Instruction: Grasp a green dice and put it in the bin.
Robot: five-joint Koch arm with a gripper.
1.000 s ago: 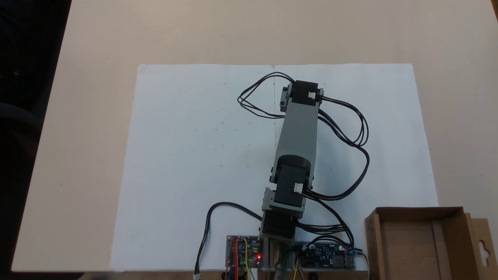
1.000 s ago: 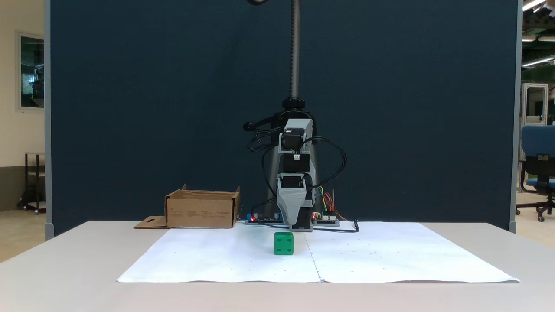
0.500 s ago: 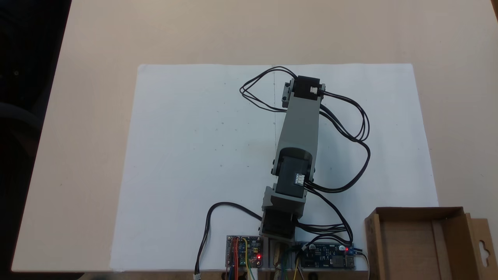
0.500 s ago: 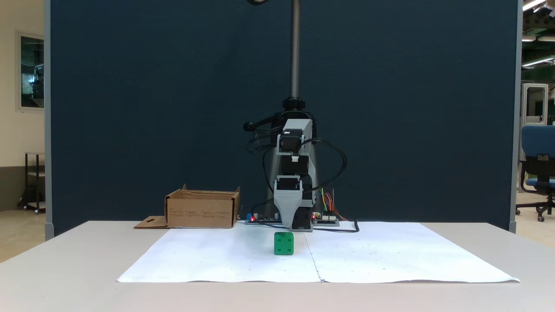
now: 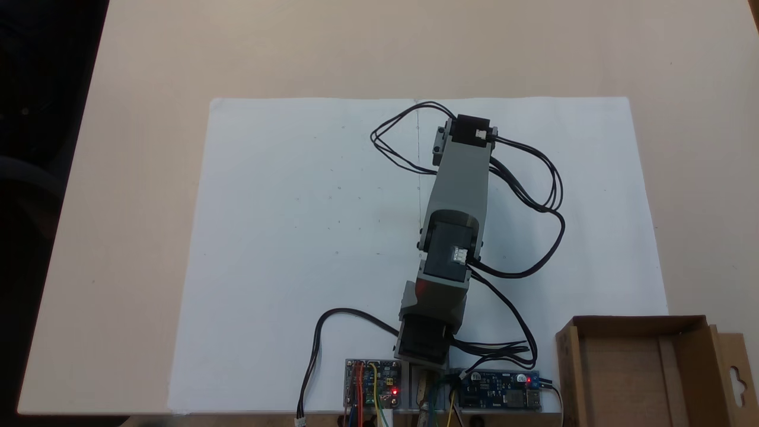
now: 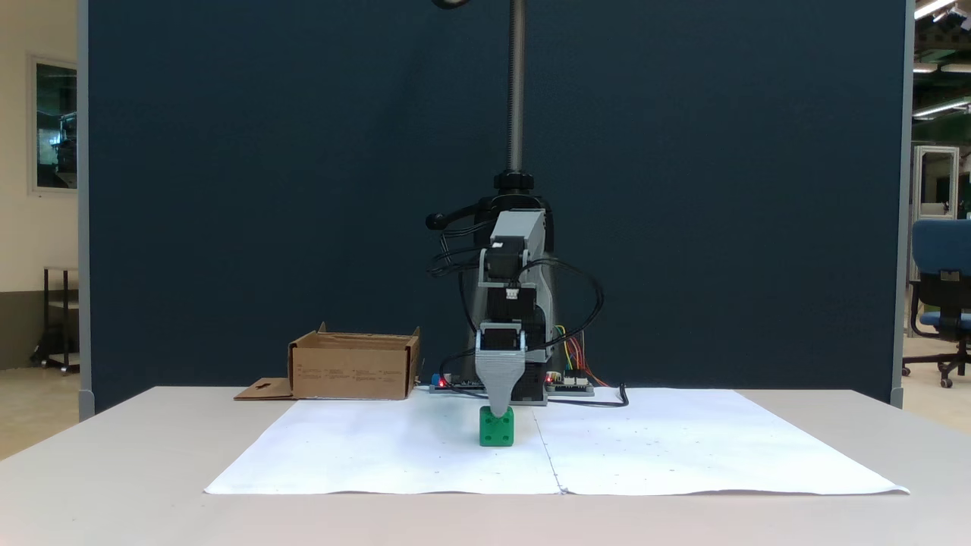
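We see the small bright green plastic dice point(image 6: 497, 427) near the white paper sheet's point(image 6: 683, 447) middle seam, the grey gripper point(image 6: 498, 410) tip right above it for a top-down grasp; jaw gap we cannot tell. The brown cardboard bin point(image 6: 353, 368) waits at the table's point(image 6: 114, 455) rear corner.
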